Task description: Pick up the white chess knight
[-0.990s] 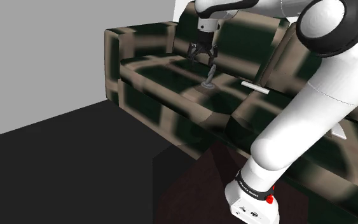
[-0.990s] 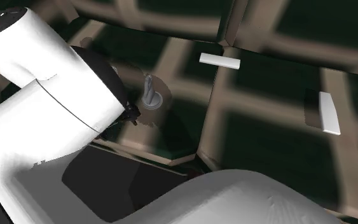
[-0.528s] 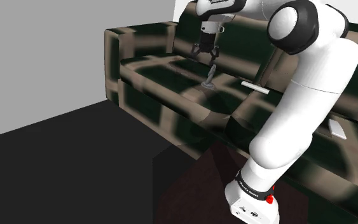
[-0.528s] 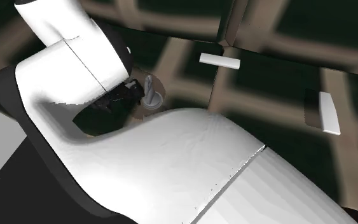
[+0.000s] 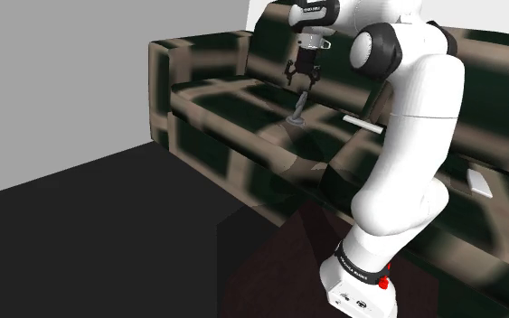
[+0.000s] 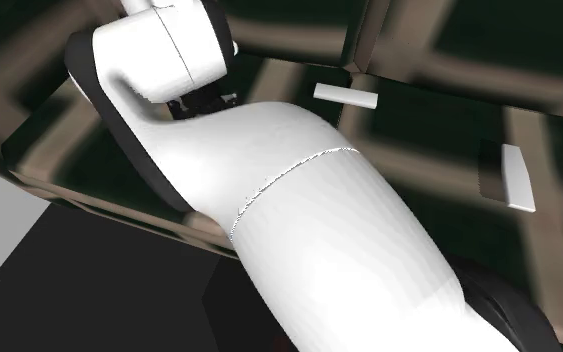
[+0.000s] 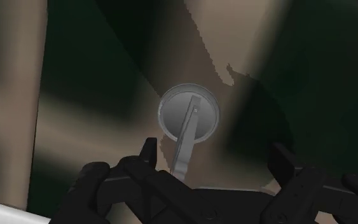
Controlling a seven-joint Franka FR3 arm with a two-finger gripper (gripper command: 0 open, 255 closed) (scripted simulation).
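The chess knight [image 5: 296, 109] is a small grey piece on a round base, upright on the sofa's seat cushion [image 5: 234, 113]. My gripper [image 5: 303, 79] hangs just above it, pointing down. In the wrist view the knight [image 7: 190, 118] is seen from above, its round base beyond the fingertips and its head reaching in between them, nearer one finger [image 7: 148, 151]. The gripper [image 7: 213, 154] is open, fingers wide apart and not touching the piece. In the second exterior view the white arm [image 6: 299, 190] covers the knight's place.
The sofa [image 5: 198, 63] is patterned dark green and tan, with an armrest at the shoulder view's left. Two flat white slabs [image 5: 362, 122] [image 5: 480, 185] lie on cushions further right. A dark box [image 5: 252, 262] stands below the sofa's front edge.
The arm has swung upright and its elbow moved toward the sofa back. The gripper shifted slightly right, above the knight. The arm now hides the knight in the second exterior view.
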